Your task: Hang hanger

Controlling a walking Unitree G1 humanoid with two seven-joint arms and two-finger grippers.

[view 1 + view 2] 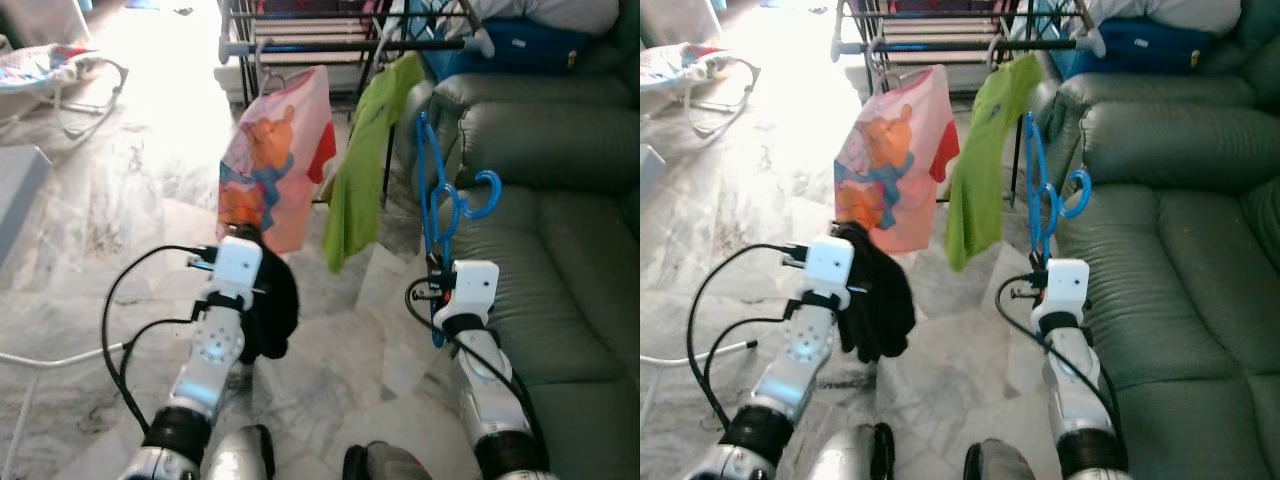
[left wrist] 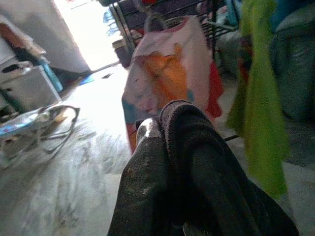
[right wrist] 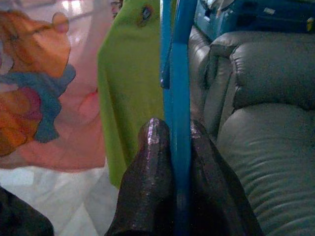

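Observation:
A blue plastic hanger [image 1: 438,205] stands upright beside the sofa, and my right gripper [image 3: 172,132] is shut on its lower bar. Its hook [image 1: 486,196] curls toward the sofa, below and short of the rack's grey rail [image 1: 340,46]. A black garment [image 1: 272,305] is draped over my left gripper [image 1: 243,238], which is shut on it at mid-left. In the left wrist view the black cloth [image 2: 206,167] covers most of the fingers. A pink cartoon shirt [image 1: 275,160] and a green shirt [image 1: 360,170] hang from the rail on hangers.
A grey-green sofa [image 1: 560,250] runs along the right, with a blue bag [image 1: 520,45] on its far end. A baby bouncer [image 1: 60,70] sits at the far left on the marble floor. A white cable [image 1: 50,360] lies on the floor at left.

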